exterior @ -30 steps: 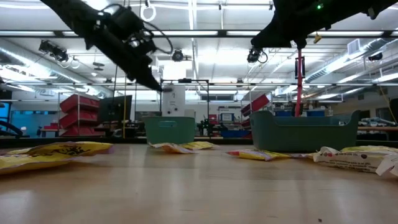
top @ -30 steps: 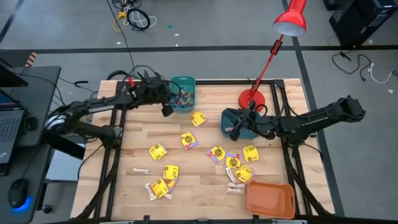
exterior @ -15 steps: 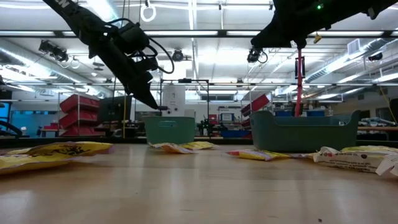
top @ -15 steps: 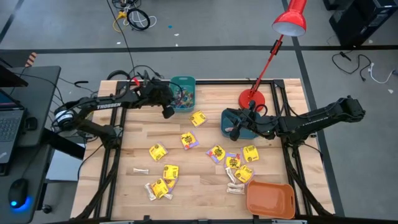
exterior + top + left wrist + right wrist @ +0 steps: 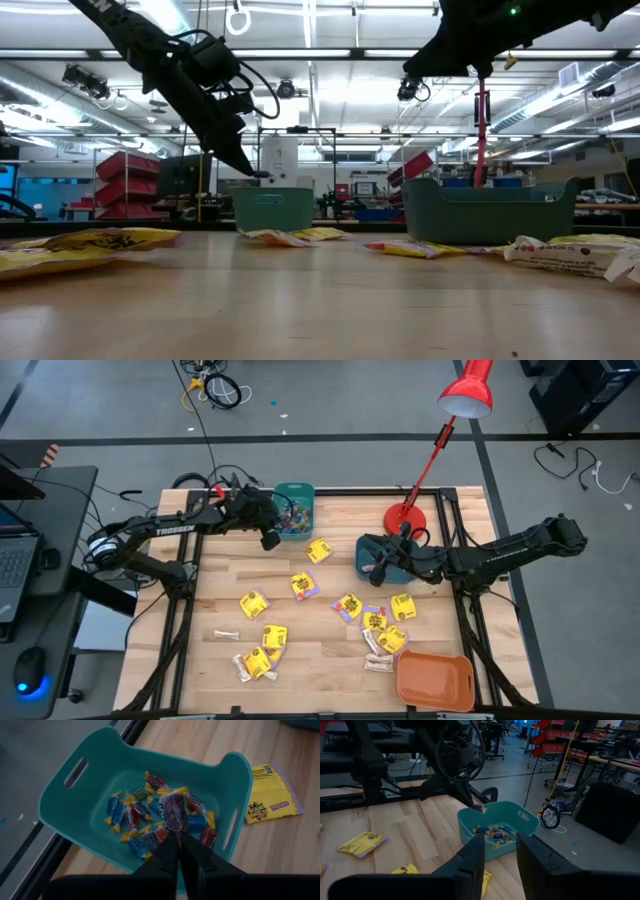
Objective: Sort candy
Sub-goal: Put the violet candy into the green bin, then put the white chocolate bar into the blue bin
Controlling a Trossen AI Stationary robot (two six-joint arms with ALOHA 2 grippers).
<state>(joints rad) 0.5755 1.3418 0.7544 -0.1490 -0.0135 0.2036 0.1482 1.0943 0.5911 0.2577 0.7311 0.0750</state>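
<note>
**Drop over the teal bin: risk of a miss or a wrapper that clings**

Nearest the counter (image 5: 330, 650) front edge, yellow packets (image 5: 262, 648) and pale stick pieces (image 5: 226, 633) lie loose from about 7 to 5 o'clock, with an orange bin (image 5: 435, 680) at 5 o'clock.

Mid-counter, the right hand (image 5: 374, 571) waits over a second teal bin (image 5: 395, 563), fingers parted, holding nothing visible.

At 11 o'clock the left hand (image 5: 179, 836) pinches a dark red wrapped candy (image 5: 175, 812) above the teal bin (image 5: 60, 800) of small sweets (image 5: 125, 812).

Risks, as judged:
- Release off-centre could drop the piece on the rim or outside.
- A wrapper caught between the fingertips might not fall.
- Descending could nudge the light bin.
</note>
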